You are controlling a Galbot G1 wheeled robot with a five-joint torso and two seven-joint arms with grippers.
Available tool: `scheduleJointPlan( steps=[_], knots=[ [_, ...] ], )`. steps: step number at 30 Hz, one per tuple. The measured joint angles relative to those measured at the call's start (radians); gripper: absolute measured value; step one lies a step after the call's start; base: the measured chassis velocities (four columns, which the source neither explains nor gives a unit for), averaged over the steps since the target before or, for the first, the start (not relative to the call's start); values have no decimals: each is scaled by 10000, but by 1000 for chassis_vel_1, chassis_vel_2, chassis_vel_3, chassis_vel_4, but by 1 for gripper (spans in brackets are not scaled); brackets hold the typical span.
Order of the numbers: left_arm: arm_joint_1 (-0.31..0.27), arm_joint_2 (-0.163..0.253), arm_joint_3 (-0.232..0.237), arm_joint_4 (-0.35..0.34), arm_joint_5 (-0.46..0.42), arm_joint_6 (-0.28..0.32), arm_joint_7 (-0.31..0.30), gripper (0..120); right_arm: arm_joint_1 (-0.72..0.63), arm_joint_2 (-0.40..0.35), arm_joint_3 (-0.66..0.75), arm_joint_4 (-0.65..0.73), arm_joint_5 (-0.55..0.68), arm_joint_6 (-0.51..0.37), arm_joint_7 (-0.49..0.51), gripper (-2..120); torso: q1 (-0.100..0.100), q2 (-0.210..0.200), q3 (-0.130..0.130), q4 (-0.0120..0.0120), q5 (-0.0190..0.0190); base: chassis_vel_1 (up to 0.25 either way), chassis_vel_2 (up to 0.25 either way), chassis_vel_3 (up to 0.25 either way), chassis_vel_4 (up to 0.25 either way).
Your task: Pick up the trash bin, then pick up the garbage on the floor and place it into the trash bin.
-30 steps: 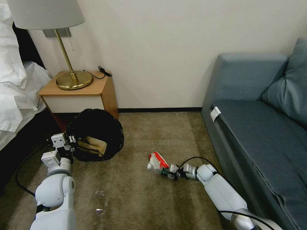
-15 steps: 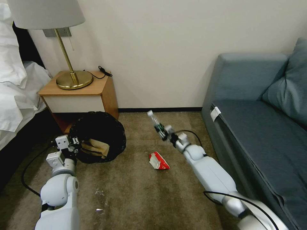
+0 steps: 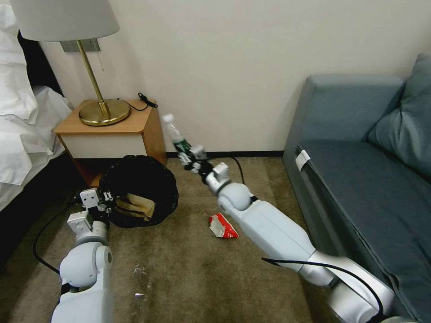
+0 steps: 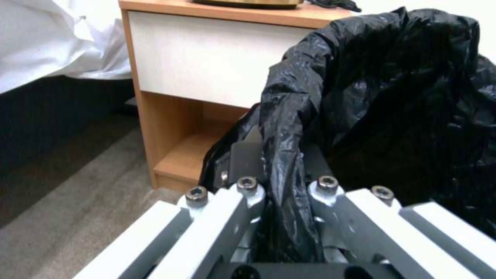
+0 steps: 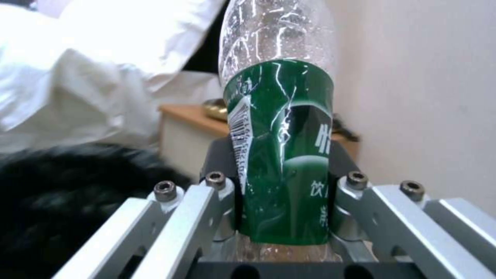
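The trash bin point(image 3: 139, 188), lined with a crinkled black bag point(image 4: 393, 100), is tilted toward me with a crumpled brown paper bag point(image 3: 134, 206) inside. My left gripper point(image 3: 105, 202) is shut on the bin's left rim, pinching the black bag point(image 4: 281, 186). My right gripper point(image 3: 191, 157) is raised just right of the bin, shut on a clear bottle with a green label point(image 3: 177, 134) point(image 5: 281, 155), cap pointing up toward the nightstand. A crushed red-and-white packet point(image 3: 223, 225) lies on the carpet beneath the right forearm.
A wooden nightstand point(image 3: 116, 130) with a brass lamp point(image 3: 101, 110) stands behind the bin. A bed with white linen point(image 3: 22, 130) is to the left, a blue sofa point(image 3: 368, 179) to the right. Small white scraps point(image 3: 139, 294) lie on the carpet near me.
My right gripper lifted the bottle off the floor beside the red-and-white packet and carried it up and left toward the bin. The left arm and bin barely shifted.
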Motion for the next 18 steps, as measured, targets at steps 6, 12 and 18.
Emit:
scheduleJointPlan(
  steps=[6, 12, 18],
  knots=[
    [14, -72, 36, -12, 80, 0, -9, 4, -110, 354, -785, -344, -213, -4, 53, 22, 0, 0, 0, 1, 0, 0, 0, 0, 0],
    [-35, -156, 101, -14, 180, -2, -27, 4, -374, 619, -1168, -963, -596, 93, -27, 22, 0, 0, 0, 0, 0, 0, 0, 0, 0],
    [-90, -181, 117, 18, 223, -7, -45, 4, -628, 633, -1154, -1031, -951, 20, -57, 28, 0, 0, 0, -1, 1, 0, 0, 0, 0]
  ],
)
